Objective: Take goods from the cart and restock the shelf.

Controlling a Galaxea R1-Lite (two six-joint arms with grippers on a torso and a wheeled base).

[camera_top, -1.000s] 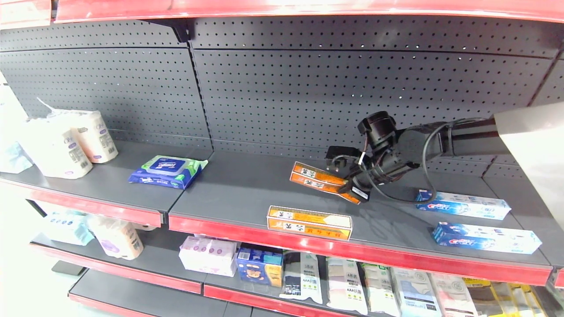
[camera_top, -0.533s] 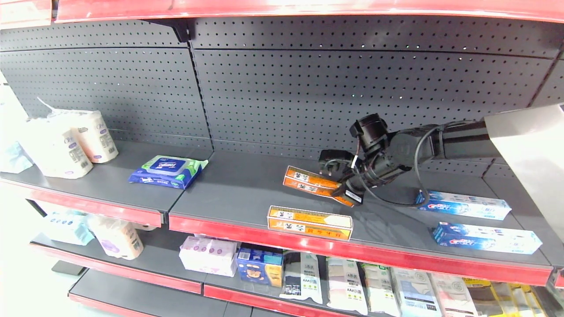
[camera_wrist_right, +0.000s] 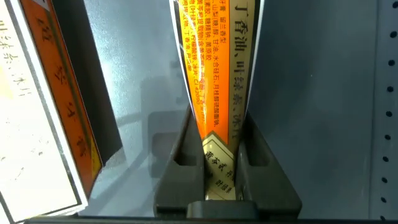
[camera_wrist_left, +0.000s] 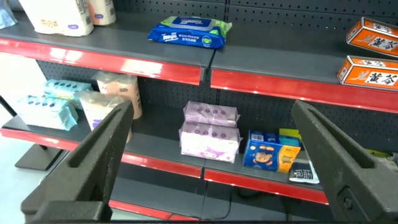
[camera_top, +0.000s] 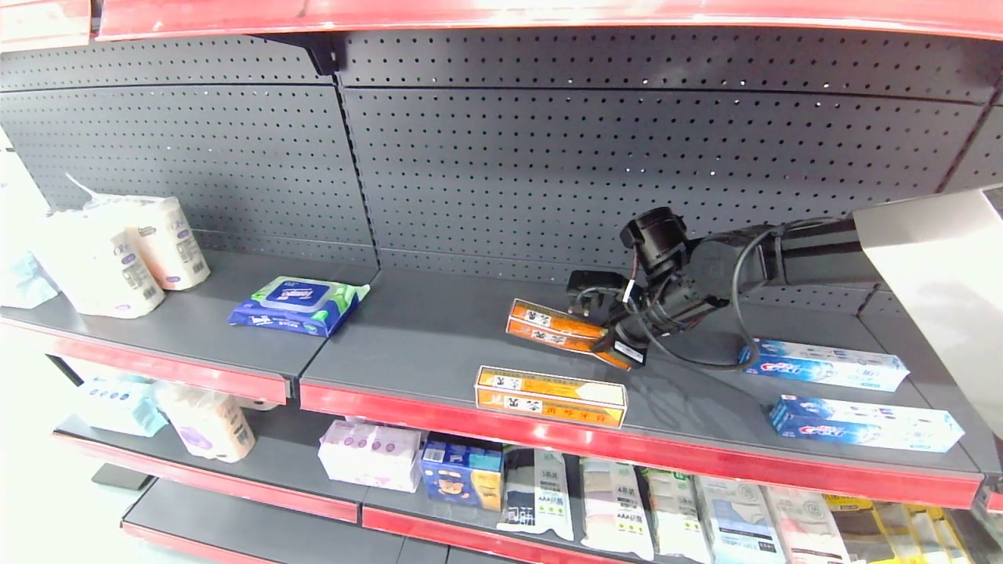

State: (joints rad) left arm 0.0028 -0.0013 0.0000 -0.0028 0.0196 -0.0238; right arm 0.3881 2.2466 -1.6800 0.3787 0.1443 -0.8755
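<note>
Right fingers (camera_wrist_right: 181, 155): pinched on the near end of the orange box (camera_top: 561, 328); not yet released.
Held box: runs out ahead of the fingers, low over the shelf (camera_top: 423, 337); I cannot tell if it touches.
Left fingers (camera_wrist_left: 99, 155): spread wide, holding nothing.
Done: a matching box (camera_top: 550, 395) lies just beside, at the shelf's front edge.
Left: I judge set-down, release, back out, then more goods.

A dark grey pegboard back panel (camera_top: 501, 157) spans the upper frame, under a glossy red lip (camera_top: 501, 12) catching light along the top. Grey red-fronted shelf (camera_top: 423, 329) crosses mid-frame; pale floor (camera_top: 39, 509) lower left
</note>
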